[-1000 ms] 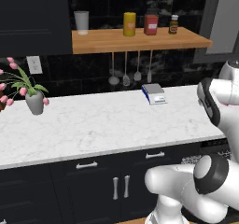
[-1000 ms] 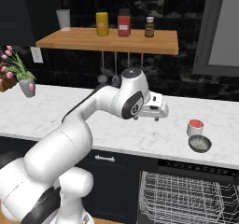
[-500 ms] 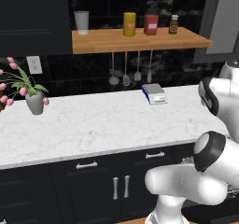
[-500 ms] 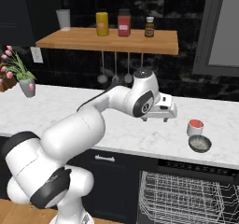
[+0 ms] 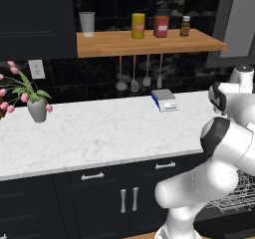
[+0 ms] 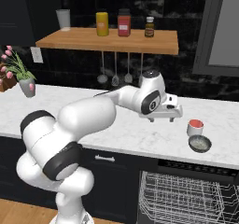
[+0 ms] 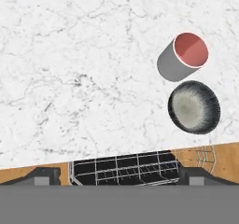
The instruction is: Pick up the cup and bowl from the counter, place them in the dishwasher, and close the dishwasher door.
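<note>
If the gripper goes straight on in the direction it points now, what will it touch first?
Most likely bare counter. The open gripper points down at the marble, left of the cup and bowl in the right base view. Depth is unclear, but nothing seems to lie between.

The claw [image 6: 162,115] has swung right along the counter [image 6: 116,125] toward the cup [image 6: 194,127].

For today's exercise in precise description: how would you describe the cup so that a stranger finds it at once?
Start at the white marble counter and follow it to the stretch above the open dishwasher. Two small vessels stand together there; the cup is the taller grey cylinder with a red inside, unlike the low dark bowl beside it.
</note>
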Available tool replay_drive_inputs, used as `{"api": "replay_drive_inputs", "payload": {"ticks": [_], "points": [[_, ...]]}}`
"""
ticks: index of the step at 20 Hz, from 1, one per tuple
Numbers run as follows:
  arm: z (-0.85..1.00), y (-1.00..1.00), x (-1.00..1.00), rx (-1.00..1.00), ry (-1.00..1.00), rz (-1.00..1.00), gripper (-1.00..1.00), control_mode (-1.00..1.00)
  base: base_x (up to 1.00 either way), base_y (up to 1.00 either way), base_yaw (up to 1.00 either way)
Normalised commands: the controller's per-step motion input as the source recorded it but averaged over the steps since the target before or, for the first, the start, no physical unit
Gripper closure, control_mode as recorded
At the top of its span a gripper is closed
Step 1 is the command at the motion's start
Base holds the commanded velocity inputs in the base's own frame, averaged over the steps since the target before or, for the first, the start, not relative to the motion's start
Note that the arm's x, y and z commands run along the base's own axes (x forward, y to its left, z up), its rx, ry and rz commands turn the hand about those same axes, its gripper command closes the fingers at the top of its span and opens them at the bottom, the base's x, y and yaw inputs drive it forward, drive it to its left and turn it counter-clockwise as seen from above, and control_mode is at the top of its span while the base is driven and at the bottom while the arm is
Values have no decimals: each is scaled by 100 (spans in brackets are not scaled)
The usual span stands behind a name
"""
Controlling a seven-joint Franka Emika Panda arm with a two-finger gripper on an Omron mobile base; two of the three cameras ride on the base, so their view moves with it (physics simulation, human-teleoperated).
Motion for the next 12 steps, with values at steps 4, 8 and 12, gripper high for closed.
{"api": "replay_drive_inputs", "payload": {"ticks": [4,8,12], "points": [[0,-66,4,2,1,9,-100,-100,0,0,0],[-10,-62,-20,2,0,10,-100,-100,0,0,0],[-43,-37,-27,0,0,8,-100,-100,0,0,0]]}}
